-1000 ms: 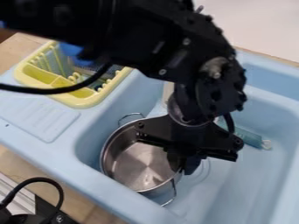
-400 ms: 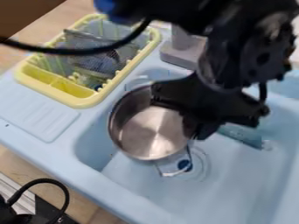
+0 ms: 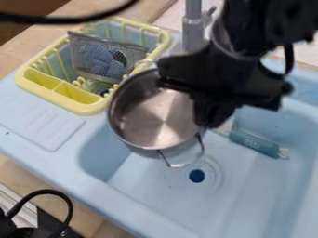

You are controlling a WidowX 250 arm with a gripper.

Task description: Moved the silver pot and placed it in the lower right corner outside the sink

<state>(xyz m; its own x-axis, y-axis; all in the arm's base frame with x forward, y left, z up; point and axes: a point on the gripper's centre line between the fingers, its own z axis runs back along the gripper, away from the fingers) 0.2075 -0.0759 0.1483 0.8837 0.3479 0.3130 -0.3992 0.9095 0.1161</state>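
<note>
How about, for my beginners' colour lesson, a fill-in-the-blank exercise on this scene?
The hand holding the metal pot is ____.
The sink under the pot is light ____.
The rack at the sink's far left is ____.

Missing words: black; blue; yellow.

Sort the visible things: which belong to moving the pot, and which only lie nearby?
Job:
- round silver metal pot
- black robot jaws gripping its rim
- light-blue plastic sink

Only nearby:
- yellow plastic dish rack
- teal oblong object
- grey tap
</note>
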